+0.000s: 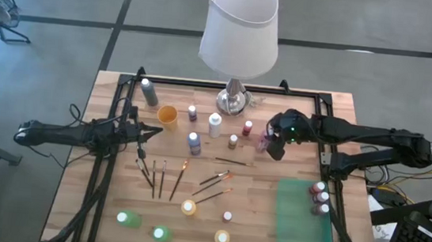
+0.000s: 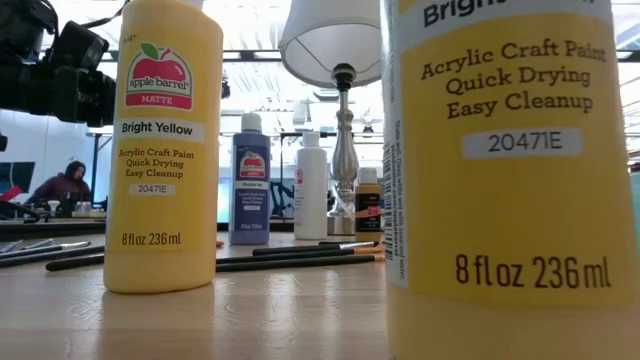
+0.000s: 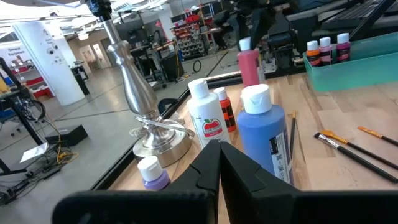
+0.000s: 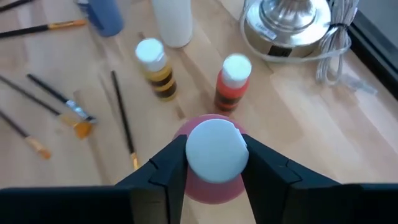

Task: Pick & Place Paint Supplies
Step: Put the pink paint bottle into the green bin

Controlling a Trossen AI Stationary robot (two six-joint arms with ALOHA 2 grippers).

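Right gripper (image 4: 214, 165) clasps pink bottle (image 4: 214, 155) by its cap over the table near the small red bottle, likely to carry it to the tray (image 1: 301, 224). Left gripper (image 3: 219, 165) waits clenched, empty.

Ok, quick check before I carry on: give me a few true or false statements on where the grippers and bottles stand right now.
1. The right gripper is shut on the pink bottle by its cap. True.
2. The left gripper holds a paintbrush. False: it is shut and holds nothing, near the blue bottle.
3. The green tray already holds three bottles. True.
4. The lamp stands inside the tray. False: it stands at the table's far edge.
5. All paintbrushes are in the tray. False: the paintbrushes lie on the table.
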